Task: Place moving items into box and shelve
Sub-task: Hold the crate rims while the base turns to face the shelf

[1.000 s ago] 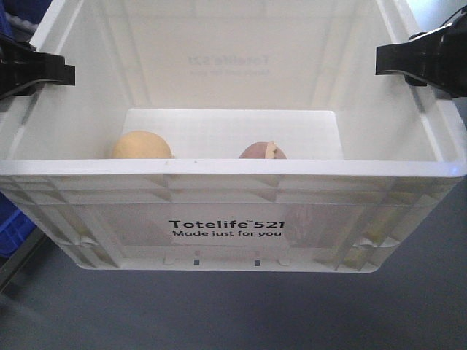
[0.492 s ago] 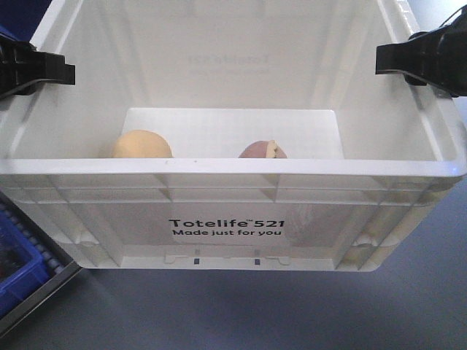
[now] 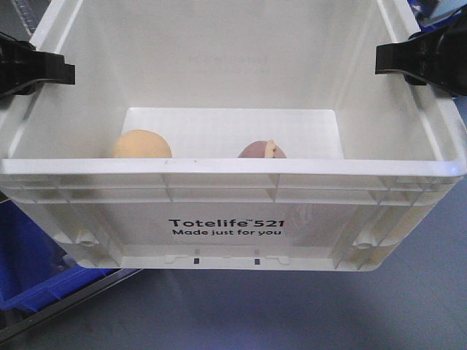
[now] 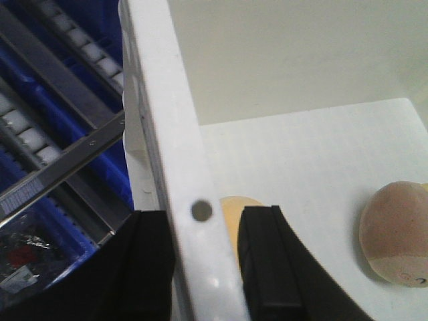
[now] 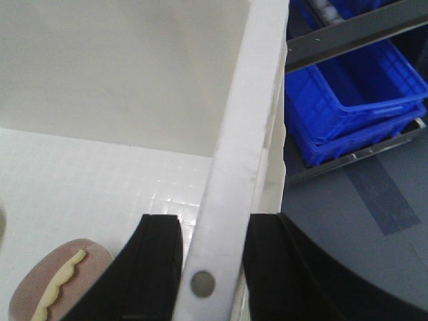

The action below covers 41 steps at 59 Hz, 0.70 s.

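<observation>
- White plastic filled the frame: the box (image 3: 219, 219), printed "Totelife 521 Made just for you" on its near wall, was held by its two side walls, with a grey floor (image 3: 306, 313) beneath.
- The left claw (image 4: 204, 267) was closed down on the box's left rim. One of its black fingers (image 4: 264, 261) was inside the wall and the other outside, and the wall was pinched between them with no gap showing.
- The right claw (image 5: 210, 267) gripped the opposite rim the same way, narrowed to the wall's thickness, with one finger on each face.
- The tan bun (image 4: 231, 208) lay on the box's bottom just beside the left claw's inner finger, partly hidden behind that finger and the rim.
- The pinkish-brown lump (image 5: 60, 284), marked with a wavy cream streak, lay on the box's bottom near the right claw's inner finger, inward of it and lower down. It was well apart from the left claw.
- The two lumps lay apart from each other, both toward the printed wall.
- Blue bins (image 5: 348, 87) sat stacked outside the box, beyond the right claw's outer finger, under a grey shelf bar (image 5: 354, 30).
- More blue plastic and a metal rail (image 4: 67, 167) flanked by white rollers lay beyond the left claw's outer finger, lower than the rim.
</observation>
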Tool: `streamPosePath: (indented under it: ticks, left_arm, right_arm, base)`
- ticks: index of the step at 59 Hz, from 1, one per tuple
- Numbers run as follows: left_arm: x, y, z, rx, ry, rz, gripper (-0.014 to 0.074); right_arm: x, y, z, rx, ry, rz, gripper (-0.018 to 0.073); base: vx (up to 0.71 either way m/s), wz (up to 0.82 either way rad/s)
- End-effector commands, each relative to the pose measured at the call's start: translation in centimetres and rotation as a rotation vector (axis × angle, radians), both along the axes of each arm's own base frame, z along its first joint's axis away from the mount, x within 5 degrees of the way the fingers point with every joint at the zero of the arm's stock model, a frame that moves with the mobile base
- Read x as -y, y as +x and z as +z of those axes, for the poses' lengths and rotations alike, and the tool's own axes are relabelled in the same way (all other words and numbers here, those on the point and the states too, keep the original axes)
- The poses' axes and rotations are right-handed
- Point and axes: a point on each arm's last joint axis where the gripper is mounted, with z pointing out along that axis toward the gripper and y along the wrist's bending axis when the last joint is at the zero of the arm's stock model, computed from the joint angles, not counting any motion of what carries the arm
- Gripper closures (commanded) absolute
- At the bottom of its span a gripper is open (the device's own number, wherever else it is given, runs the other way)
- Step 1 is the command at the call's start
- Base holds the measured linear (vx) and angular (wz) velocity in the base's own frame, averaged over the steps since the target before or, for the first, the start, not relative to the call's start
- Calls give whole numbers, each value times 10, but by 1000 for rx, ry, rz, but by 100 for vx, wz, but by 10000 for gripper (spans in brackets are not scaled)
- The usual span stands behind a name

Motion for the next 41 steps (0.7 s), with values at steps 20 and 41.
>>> streamPosePath:
  ticks: [20, 41]
  left_arm:
    - [1, -7, 37, 220, -105, 6, 603]
    - [1, -7, 37, 219, -105, 6, 603]
  right_arm:
    - [3, -1, 31, 187, 60, -25, 568]
    - [3, -1, 31, 187, 60, -25, 568]
  base:
    - [14, 56]
    - [13, 52]
